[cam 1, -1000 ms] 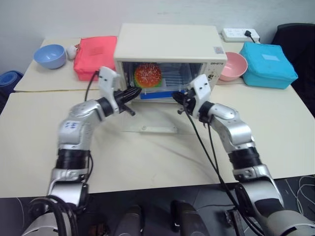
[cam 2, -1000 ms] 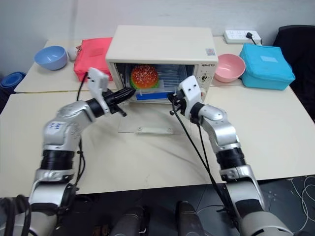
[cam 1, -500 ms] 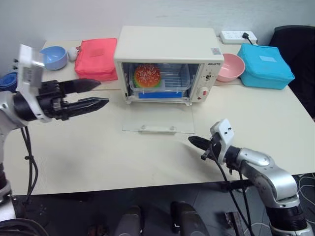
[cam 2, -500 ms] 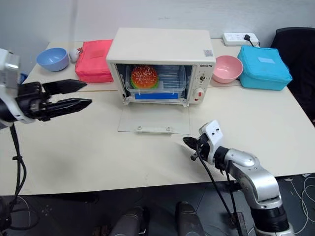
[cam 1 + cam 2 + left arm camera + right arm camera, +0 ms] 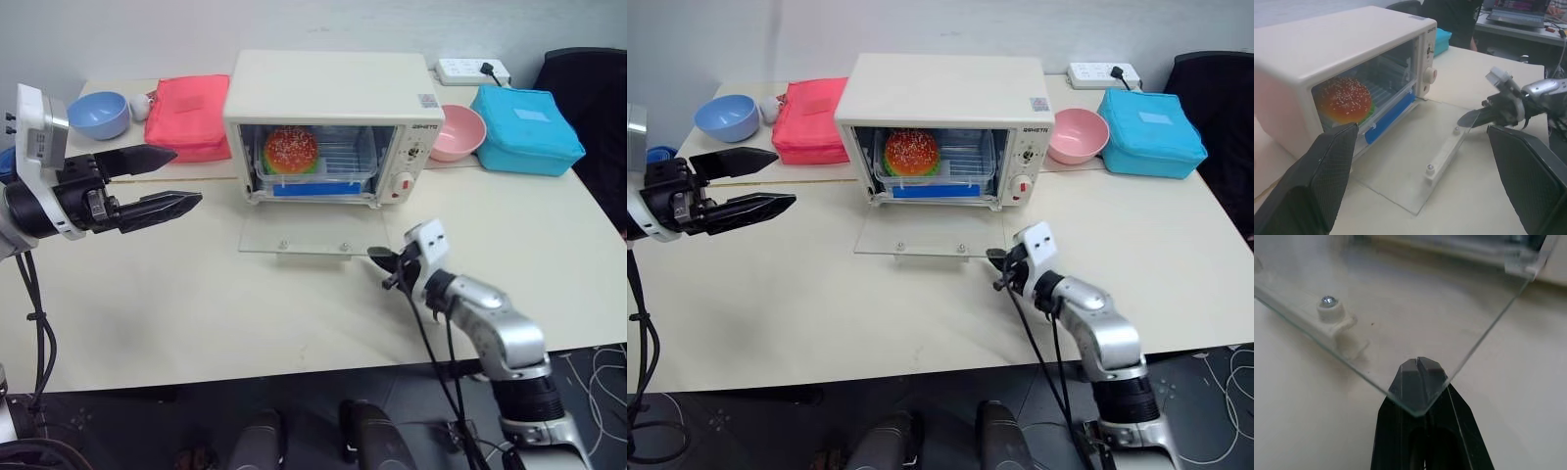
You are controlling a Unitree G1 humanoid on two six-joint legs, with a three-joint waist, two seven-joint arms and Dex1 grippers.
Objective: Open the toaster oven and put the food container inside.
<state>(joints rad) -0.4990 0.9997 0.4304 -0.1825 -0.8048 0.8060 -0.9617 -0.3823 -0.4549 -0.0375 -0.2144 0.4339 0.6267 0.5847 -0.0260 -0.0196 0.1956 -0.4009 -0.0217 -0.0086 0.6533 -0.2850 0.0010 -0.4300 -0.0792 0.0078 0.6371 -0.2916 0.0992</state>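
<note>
While the food container [image 5: 312, 162] with its burger sits on the rack inside the toaster oven [image 5: 331, 125], the right gripper [image 5: 384, 258], fingers closed, seems tucked under the lowered glass door's [image 5: 312, 235] corner, the left gripper [image 5: 162, 181] spread wide, well apart.

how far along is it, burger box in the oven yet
Done: the toaster oven door lies folded down flat, and the food container with its burger sits inside on the rack. In hand: nothing; the left gripper is open and empty out to the left, and the shut right gripper has its tips under the door's front corner. Left: nothing of the loading itself.
</note>
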